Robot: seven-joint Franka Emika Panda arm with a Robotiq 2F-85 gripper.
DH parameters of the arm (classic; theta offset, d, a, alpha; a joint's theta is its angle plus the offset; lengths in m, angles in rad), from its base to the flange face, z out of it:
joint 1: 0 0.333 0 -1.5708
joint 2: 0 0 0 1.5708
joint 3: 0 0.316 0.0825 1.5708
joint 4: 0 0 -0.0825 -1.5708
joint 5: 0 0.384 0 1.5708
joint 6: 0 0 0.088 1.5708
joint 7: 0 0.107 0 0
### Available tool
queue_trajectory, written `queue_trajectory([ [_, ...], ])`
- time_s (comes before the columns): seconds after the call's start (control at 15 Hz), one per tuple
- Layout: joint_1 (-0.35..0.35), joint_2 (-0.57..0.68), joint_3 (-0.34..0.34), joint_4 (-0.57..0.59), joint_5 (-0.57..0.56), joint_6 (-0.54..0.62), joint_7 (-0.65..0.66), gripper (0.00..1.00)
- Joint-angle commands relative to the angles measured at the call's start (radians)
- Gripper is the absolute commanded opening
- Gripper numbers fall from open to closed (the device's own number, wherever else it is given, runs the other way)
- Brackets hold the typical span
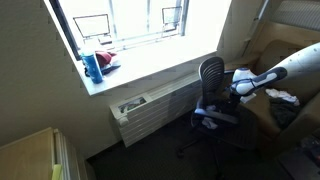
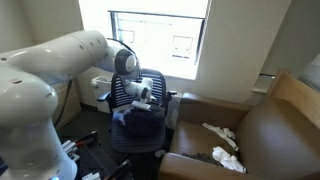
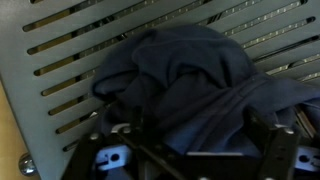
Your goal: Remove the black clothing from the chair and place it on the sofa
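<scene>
The black clothing point(image 2: 140, 118) lies crumpled on the seat of the mesh office chair point(image 2: 124, 90); it also shows in an exterior view point(image 1: 214, 117) below the chair back point(image 1: 211, 73). In the wrist view the cloth point(image 3: 190, 70) lies bunched on the slatted chair seat point(image 3: 70, 50). My gripper point(image 3: 200, 135) is open, its fingers straddling the cloth's lower folds. In both exterior views the gripper point(image 1: 238, 90) point(image 2: 147, 98) sits low over the seat, right at the clothing. The brown sofa point(image 2: 255, 125) point(image 1: 262, 112) stands beside the chair.
White crumpled cloths point(image 2: 222, 135) point(image 1: 283, 96) lie on the sofa seat. A radiator point(image 1: 150, 105) runs under the window behind the chair. A blue bottle point(image 1: 93, 68) and a red item point(image 1: 106, 61) sit on the sill.
</scene>
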Motion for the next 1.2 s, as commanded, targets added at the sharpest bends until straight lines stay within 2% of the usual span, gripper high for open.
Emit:
queue_trajectory([
  [0.0, -0.007, 0.005, 0.009, 0.008, -0.014, -0.004, 0.007, 1.0],
  [0.07, 0.0, 0.011, -0.003, 0.015, -0.019, -0.004, 0.018, 0.75],
  [0.13, 0.0, 0.015, -0.004, 0.019, -0.02, -0.011, 0.017, 0.74],
  [0.27, 0.003, 0.024, -0.004, 0.029, -0.023, -0.019, 0.016, 0.61],
  [0.8, 0.002, 0.036, -0.022, 0.025, -0.024, -0.035, 0.038, 0.04],
  [0.87, -0.001, 0.034, -0.022, 0.023, -0.023, -0.044, 0.038, 0.01],
  [1.0, -0.01, 0.003, -0.023, -0.006, -0.024, -0.073, 0.033, 0.0],
  [1.13, 0.038, -0.105, -0.105, -0.13, -0.031, -0.027, 0.127, 0.03],
])
